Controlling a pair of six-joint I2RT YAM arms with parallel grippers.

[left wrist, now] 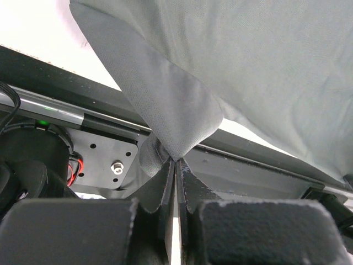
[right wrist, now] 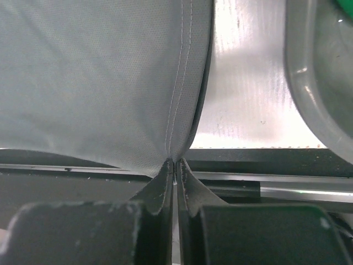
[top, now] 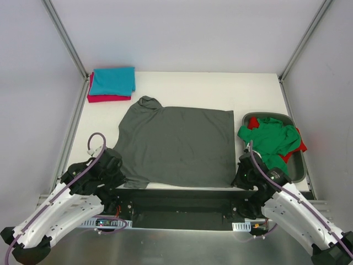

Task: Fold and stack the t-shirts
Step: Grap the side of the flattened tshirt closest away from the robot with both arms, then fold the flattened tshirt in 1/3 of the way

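A dark grey t-shirt (top: 176,146) lies spread flat in the middle of the table, collar to the left. My left gripper (top: 122,175) is at its near left corner, and in the left wrist view this gripper (left wrist: 176,161) is shut on a pinch of the grey cloth (left wrist: 231,66). My right gripper (top: 238,178) is at the near right corner; the right wrist view shows it (right wrist: 174,162) shut on the hemmed edge (right wrist: 110,83). At the back left a folded teal t-shirt (top: 113,81) rests on a folded crimson-pink one (top: 107,99). A crumpled green t-shirt (top: 270,141) and a red one (top: 300,146) lie heaped at the right.
The green and red shirts sit in a dark grey oval tub (top: 298,171) at the right edge, whose rim (right wrist: 314,83) is close beside my right gripper. A black base rail (top: 176,199) runs along the near table edge. Metal frame posts (top: 66,38) and white walls enclose the table.
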